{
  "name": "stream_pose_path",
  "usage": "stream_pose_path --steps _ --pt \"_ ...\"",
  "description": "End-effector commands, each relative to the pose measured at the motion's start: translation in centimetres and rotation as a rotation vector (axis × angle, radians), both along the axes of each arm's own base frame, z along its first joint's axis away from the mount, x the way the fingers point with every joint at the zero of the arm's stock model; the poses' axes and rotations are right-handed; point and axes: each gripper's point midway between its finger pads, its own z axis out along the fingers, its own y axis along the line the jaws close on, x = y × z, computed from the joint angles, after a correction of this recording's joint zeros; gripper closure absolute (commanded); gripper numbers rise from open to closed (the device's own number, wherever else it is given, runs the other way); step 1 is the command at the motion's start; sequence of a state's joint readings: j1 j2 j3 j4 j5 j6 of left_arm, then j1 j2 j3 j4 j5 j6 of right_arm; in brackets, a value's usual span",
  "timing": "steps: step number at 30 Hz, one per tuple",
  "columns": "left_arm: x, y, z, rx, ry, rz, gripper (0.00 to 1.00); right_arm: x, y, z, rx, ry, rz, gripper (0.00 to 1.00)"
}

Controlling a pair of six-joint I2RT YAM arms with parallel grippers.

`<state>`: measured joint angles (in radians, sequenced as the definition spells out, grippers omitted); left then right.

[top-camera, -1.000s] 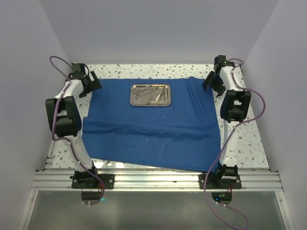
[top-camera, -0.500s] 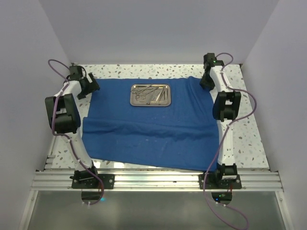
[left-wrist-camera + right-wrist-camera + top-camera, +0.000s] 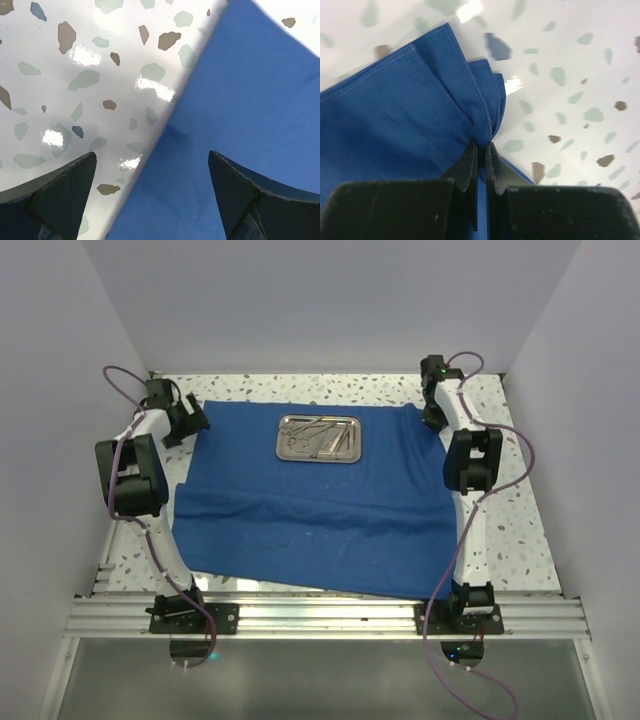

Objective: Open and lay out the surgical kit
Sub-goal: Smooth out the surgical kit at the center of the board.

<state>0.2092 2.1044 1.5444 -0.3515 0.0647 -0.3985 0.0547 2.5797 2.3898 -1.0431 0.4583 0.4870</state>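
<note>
One large royal-blue cloth wrap (image 3: 320, 520) lies spread over most of the speckled white terrazzo tabletop (image 3: 520, 530), rumpled along its near half. Toward its far edge, about midway across, we see a small shiny rectangular steel tray (image 3: 352, 430) with rounded corners resting on it. Several slim silver instruments (image 3: 312, 437) lie jumbled inside the tray; we cannot tell them apart at this size. At the cloth's far right corner the right gripper (image 3: 481, 145) has its jaws pressed together on a bunched fold of the fabric, with pleats fanning out from the pinch in the right wrist view. That arm reaches from its base at the near edge along the cloth's right border, elbow raised and wrist bent down at the corner. The left gripper (image 3: 152, 155) is spread wide near the far left corner and holds nothing. One finger (image 3: 60, 190) sits over bare tabletop and the other over blue cloth, the hem running between them. We cannot tell whether they touch the surface. The left arm likewise stretches forward from the aluminium rail (image 3: 320, 618), elbow high. Pale grey walls (image 3: 320, 300) enclose the table.
</note>
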Motion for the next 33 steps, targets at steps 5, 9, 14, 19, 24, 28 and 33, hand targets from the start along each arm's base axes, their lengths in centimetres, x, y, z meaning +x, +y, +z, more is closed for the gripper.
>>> stream_pose_path --steps 5,9,14,19,24,28,33 --pt "1.6 0.9 0.2 0.016 -0.038 -0.012 0.08 -4.8 -9.9 0.3 -0.107 0.118 -0.208 0.88" --pt "2.0 0.9 -0.3 0.012 -0.031 -0.015 0.19 -4.8 -10.7 -0.2 -0.102 0.131 -0.216 0.44" --pt "4.2 -1.0 0.1 -0.075 -0.103 -0.094 0.24 -5.6 -11.2 -0.2 -0.117 0.153 -0.213 0.19" --pt "6.9 -6.3 2.5 -0.198 -0.231 -0.249 0.18 -6.6 -11.9 1.7 -0.146 0.152 -0.215 0.18" --pt "8.9 -9.4 1.8 -0.206 -0.234 -0.31 0.15 -7.0 -11.7 4.9 -0.137 0.088 -0.194 0.18" --pt "10.5 -11.2 0.7 -0.224 -0.226 -0.326 0.18 -7.7 -10.6 7.4 -0.077 0.023 -0.191 0.2" --pt "10.5 -13.1 -3.0 -0.231 -0.142 -0.335 0.43 -8.4 -8.5 10.4 0.019 -0.071 -0.178 0.25"
